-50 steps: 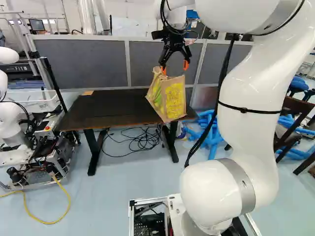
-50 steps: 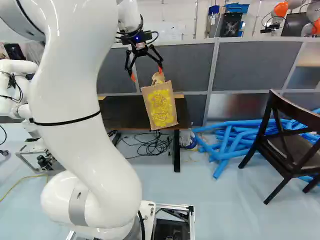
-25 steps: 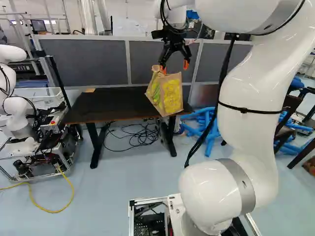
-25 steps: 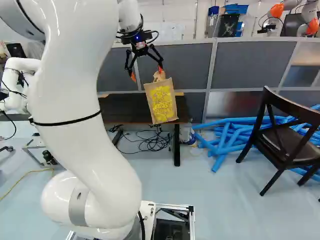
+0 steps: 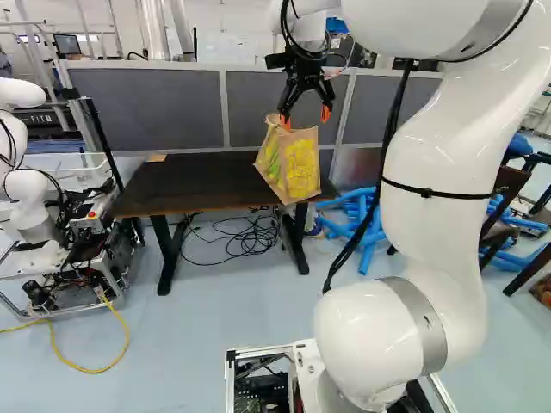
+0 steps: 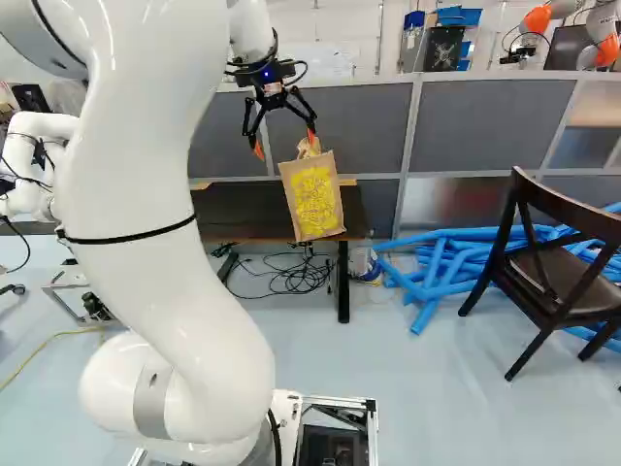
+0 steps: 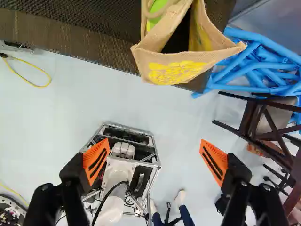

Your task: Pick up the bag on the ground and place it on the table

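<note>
Bag (image 5: pixel 301 169) appears to be up on the table (image 5: pixel 189 185), near its front edge and toward the end by the blue tubes (image 6: pixel 444 272), so you seem to have both the lift and the placing done. Your gripper (image 7: pixel 155 160) has its fingers spread wide, with nothing grasped between them; in the wrist view the bag lies ahead of them and apart. The bag looks a little tilted, and you can't tell how much of its base the tabletop supports. What's left, I'd judge, is checking that it stands steady, then backing clear without snagging its handles (image 7: pixel 162 8).
</note>
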Available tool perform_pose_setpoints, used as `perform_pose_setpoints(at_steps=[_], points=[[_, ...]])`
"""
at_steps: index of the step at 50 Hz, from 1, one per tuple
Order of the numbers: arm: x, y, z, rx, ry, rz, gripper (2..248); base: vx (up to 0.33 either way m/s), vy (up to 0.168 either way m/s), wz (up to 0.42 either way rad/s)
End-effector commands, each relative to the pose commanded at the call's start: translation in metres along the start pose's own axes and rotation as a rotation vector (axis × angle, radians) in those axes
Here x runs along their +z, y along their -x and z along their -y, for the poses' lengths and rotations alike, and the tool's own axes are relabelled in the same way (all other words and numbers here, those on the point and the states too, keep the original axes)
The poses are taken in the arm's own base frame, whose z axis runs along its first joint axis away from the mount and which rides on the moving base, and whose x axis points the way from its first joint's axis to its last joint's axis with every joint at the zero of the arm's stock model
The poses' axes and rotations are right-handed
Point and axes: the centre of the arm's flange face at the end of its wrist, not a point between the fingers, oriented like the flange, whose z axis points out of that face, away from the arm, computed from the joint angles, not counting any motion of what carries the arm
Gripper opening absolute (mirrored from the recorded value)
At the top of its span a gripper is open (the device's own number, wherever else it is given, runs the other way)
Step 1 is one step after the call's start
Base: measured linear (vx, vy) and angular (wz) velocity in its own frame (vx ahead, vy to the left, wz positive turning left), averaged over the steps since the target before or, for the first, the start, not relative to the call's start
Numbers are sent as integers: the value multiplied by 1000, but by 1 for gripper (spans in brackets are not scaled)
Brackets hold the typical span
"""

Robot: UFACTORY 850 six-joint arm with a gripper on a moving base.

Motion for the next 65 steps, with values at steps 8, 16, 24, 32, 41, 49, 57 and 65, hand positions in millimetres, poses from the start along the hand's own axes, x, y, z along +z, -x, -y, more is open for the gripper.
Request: perform_pose_setpoints(at_steps=[8,16,24,32,41,49,57,65], points=[[0,0,0,0,0,0,247,0,0,0],[1,0,0,1,0,-4,247,0,0,0],[4,1,1,2,1,-12,247,0,0,0],[8,1,1,4,2,-24,247,0,0,0],[13,3,2,7,4,-41,247,0,0,0],[20,4,3,11,5,-61,247,0,0,0],[27,6,5,16,7,-86,247,0,0,0],[36,8,6,21,9,-113,247,0,0,0]])
